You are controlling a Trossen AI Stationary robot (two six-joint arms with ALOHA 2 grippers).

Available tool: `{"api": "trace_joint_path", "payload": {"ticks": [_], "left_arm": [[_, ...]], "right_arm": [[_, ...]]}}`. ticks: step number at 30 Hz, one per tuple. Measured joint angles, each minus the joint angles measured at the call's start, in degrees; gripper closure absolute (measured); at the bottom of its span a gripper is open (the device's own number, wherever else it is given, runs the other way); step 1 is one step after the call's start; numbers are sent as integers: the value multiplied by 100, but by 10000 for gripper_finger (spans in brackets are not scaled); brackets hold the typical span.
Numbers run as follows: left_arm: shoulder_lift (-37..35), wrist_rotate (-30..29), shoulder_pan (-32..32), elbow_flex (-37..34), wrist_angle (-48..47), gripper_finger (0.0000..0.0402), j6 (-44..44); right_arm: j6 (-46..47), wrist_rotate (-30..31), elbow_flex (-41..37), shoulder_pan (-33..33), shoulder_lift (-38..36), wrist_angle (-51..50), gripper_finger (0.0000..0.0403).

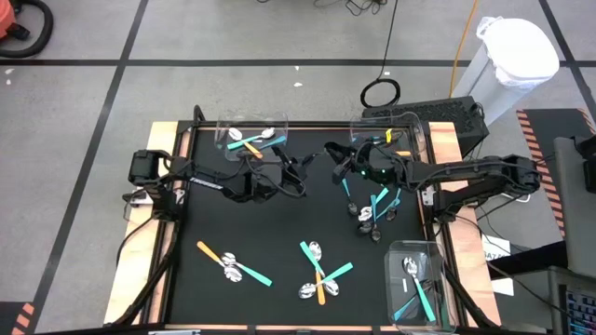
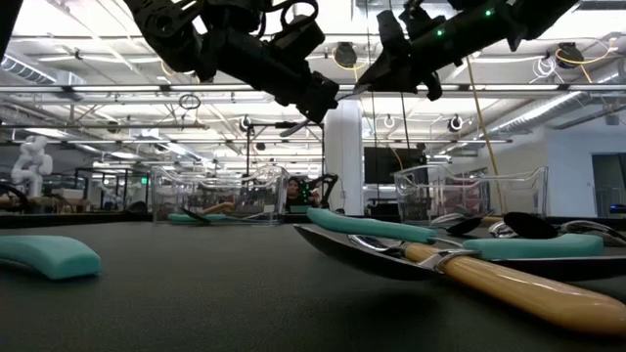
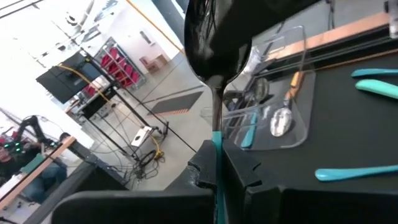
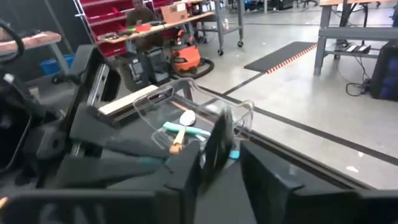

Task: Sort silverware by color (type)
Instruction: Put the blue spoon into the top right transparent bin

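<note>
**A handover in mid-air, and neither grip is sure**

My left gripper [image 1: 300, 170] is clamped shut on the teal handle of one spoon [image 3: 216, 56], which it holds above the middle of the table [image 1: 279, 223] with the silver bowl pointing away from the wrist. My right gripper [image 1: 335, 158] faces it across a small gap. Its fingers stand partly apart on either side of that spoon's far end, and as far as I can see they are not yet pressing on it.

The danger is in the timing. If my left lets go before my right has really pinched, the spoon falls onto the mat. The metal end is thin and smooth, so my right fingers could close off-centre and twist it. If both hold and either arm pulls, it may be levered out of one grip.

Several things lie around the handover. A clear bin [image 1: 223, 126] sits at the back on my left with teal and orange spoons in it, a second bin [image 1: 416, 130] sits at the back behind my right arm, and a third bin [image 1: 433, 256] at the front right holds teal ones. A heap of teal spoons [image 1: 377, 207] lies below my right arm and could be swept by a low move. More silverware [image 1: 318, 274] is scattered along the front, well clear of both arms.
</note>
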Motion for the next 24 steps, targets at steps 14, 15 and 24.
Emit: {"api": "trace_joint_path", "payload": {"ticks": [14, 15, 24], "left_arm": [[-7, -170, 15, 0, -850, 330, -1018], [-7, -304, 18, 0, -953, 317, -1067], [-7, -471, 26, 0, -1597, 246, -1204]], "right_arm": [[-616, 961, -8, -303, -460, -1315, 395], [-604, 1085, -9, -360, -615, -1538, 395], [-584, 1250, 2, -1172, -2425, -3154, 395]]}}
